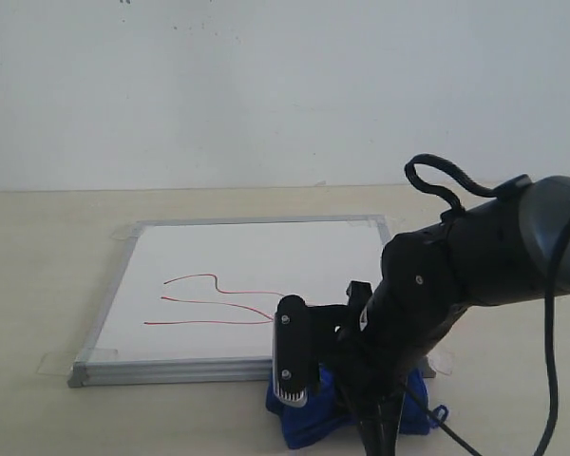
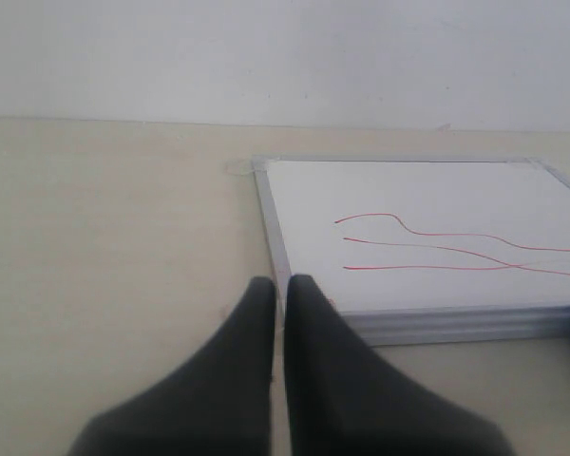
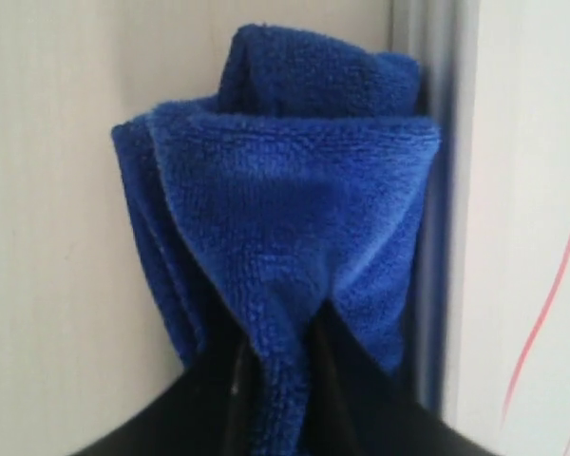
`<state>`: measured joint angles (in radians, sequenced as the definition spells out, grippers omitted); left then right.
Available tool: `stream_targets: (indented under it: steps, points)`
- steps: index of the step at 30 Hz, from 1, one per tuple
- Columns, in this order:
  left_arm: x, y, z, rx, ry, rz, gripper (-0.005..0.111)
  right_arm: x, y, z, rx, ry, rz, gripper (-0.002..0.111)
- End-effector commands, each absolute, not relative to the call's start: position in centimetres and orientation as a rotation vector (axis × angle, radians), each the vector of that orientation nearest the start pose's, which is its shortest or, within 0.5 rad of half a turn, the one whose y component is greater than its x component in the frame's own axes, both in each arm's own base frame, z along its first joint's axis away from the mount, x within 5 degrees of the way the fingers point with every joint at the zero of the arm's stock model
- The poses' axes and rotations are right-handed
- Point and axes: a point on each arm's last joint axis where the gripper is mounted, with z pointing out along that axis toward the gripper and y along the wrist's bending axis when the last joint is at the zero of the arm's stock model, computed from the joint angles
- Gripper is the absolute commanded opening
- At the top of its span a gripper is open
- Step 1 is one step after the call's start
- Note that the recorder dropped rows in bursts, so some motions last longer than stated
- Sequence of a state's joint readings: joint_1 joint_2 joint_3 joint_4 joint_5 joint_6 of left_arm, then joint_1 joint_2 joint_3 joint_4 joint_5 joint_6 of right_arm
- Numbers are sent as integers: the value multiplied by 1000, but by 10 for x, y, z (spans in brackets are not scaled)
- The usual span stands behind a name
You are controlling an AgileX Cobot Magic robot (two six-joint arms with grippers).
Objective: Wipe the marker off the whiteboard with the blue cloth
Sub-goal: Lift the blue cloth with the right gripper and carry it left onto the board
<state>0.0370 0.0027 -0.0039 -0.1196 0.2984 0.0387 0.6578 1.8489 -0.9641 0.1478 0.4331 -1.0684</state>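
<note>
Nearest us, our right arm [image 1: 494, 247] bends down from the right with its wrist pitched steeply toward the table [image 1: 38, 266]. Our right gripper [image 3: 285, 351] is clamped on a raised fold of the blue cloth [image 3: 294, 190], which lies bunched against the whiteboard [image 1: 171, 366] at its near frame. Our left gripper [image 2: 280, 294], fingers together and empty, is held well above the table, short of the board. Beyond, the marker [image 1: 209, 323] crosses the board, unwiped.

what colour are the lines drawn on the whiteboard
Red; the marker lines show clearest in the left wrist view.
</note>
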Motion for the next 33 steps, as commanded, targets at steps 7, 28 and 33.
stream_targets:
  steps: [7,28,33]
  points:
    - [54,-1,186,-69,1780,-48,4,261,210,201,-1868,1815,-10,0]
    - [54,-1,186,-69,1780,-48,4,280,220,266,-426,2187,559,0]
    - [54,-1,186,-69,1780,-48,4,306,246,280,-251,2327,661,0]
